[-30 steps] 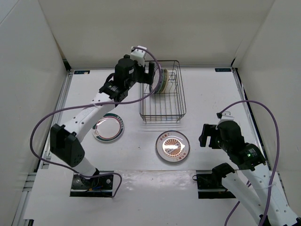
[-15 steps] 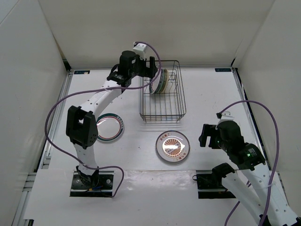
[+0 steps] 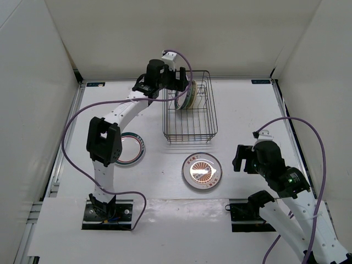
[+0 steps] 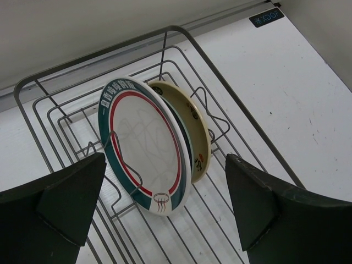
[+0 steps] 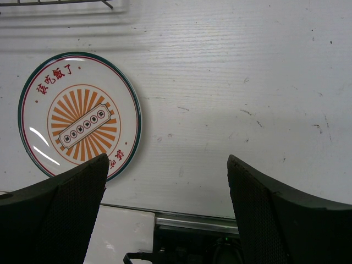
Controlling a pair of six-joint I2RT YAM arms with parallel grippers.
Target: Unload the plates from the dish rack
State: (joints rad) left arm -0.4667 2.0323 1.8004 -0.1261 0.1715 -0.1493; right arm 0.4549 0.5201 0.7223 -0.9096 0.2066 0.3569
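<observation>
Three plates stand on edge in the dish rack (image 4: 181,33), straight ahead of the left hand (image 3: 177,82) and framed between its fingers (image 4: 66,198). The nearest one to that hand is the white plate with the green rim (image 4: 144,151), which also carries a red ring and leans back towards the cream plate (image 4: 193,124) behind it. A dark edge shows between the two; that is a third plate. All three lean between the upright wire prongs at the end of the rack nearest this hand.

The left hand is spread wide, with nothing in it. It hangs above the rack's far left corner and its fingers touch neither plate nor wire.

The right hand (image 3: 241,158) is also spread wide and empty, held over the bare bench (image 3: 247,110) near its own base. The sunburst plate (image 5: 80,118) lies flat on the bench ahead of this hand and off to its left-finger side, apart from both fingers. The rack's near edge shows beyond that plate at the top of the right wrist view.

A fifth plate, the ringed plate (image 3: 132,148), lies flat on the bench well behind the left hand, beside the left arm's elbow, which covers part of it in the top view.
</observation>
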